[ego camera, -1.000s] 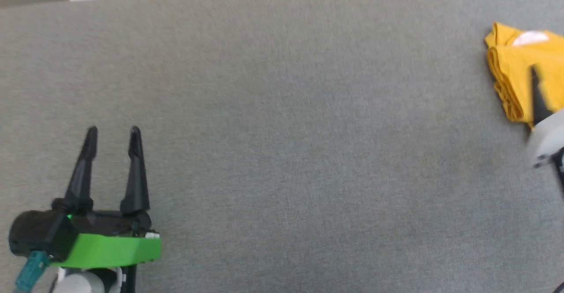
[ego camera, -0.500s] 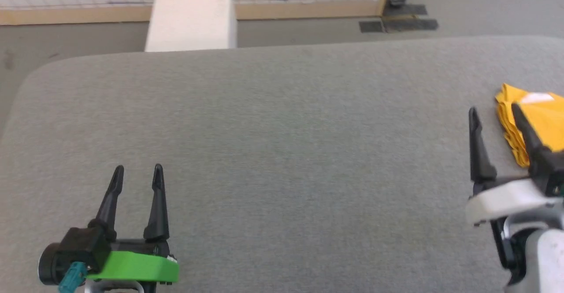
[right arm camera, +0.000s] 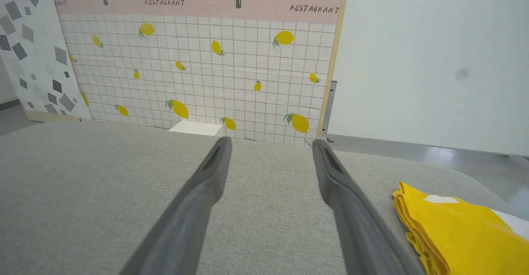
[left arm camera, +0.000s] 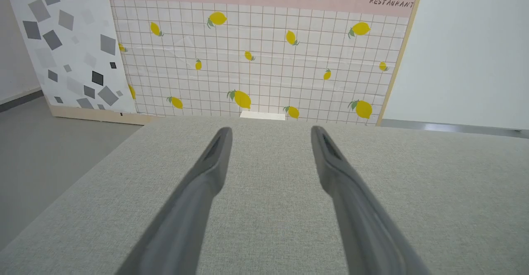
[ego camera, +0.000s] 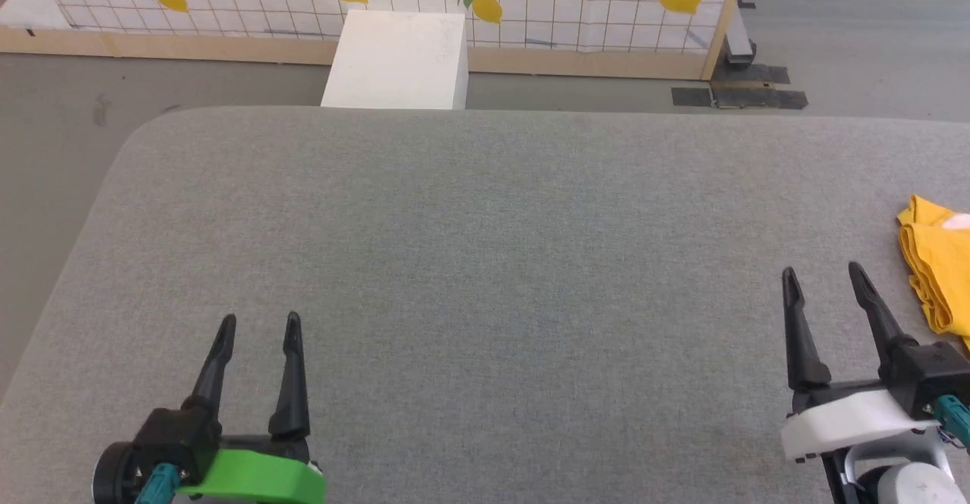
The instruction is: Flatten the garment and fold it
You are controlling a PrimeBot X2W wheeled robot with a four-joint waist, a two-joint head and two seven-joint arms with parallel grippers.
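- While resting on the grey, felt-textured, round-cornered surface (ego camera: 485,246): mustard-yellow cotton garment (ego camera: 936,273), folded into a layered bundle with rippled edges, at the far right edge, near the right hand (ego camera: 822,273), not touching.
- Left hand (ego camera: 259,326) and right hand both released, long tapered dark fingers (ego camera: 291,383) spread, holding nothing.
- Beyond: white box (ego camera: 398,61), lemon-print grid panel (ego camera: 530,4).
- Since a second ago: head camera tilted up; right hand off the garment.
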